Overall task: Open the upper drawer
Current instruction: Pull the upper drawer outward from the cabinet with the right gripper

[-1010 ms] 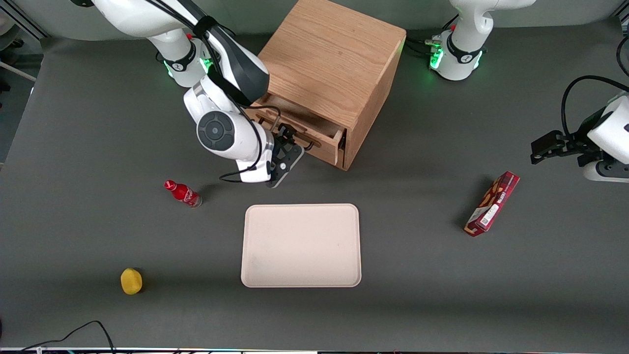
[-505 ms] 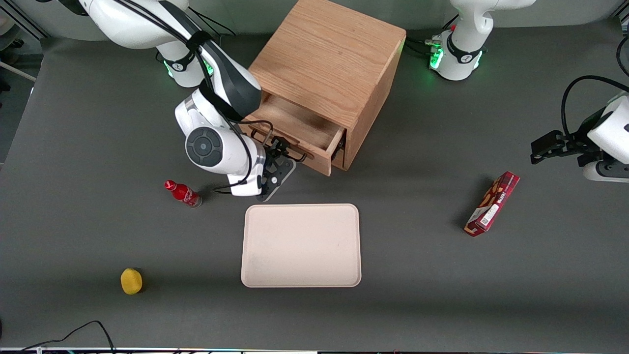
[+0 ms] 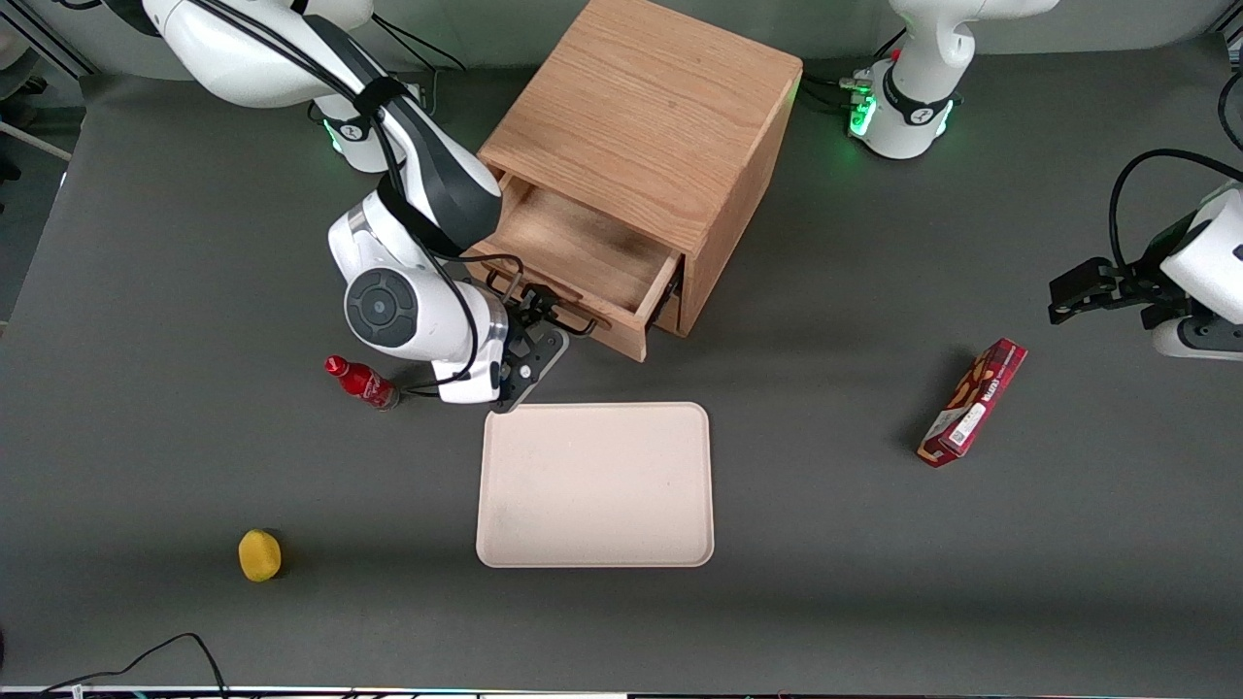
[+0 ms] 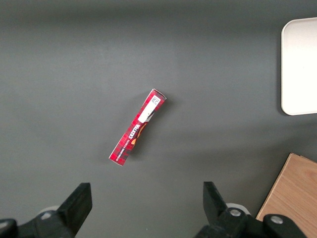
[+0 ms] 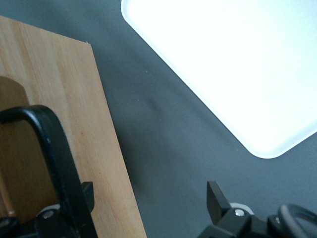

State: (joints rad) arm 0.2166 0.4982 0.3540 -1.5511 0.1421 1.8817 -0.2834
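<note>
I see the upper drawer (image 3: 573, 257) pulled well out of the cabinet (image 3: 651, 116); my gripper (image 3: 537, 313), fingers spread around its handle (image 5: 54, 163), sits at the tray's (image 3: 595, 485) eleven o'clock.

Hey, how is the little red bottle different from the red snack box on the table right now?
The red bottle is small and rounded with a narrow capped neck; the red snack box is longer, flat-sided and printed. The bottle lies toward the working arm's end, close beside the gripper at the upper drawer handle; the box lies toward the parked arm's end, away from everything else. Both are red and rest on the table.
</note>
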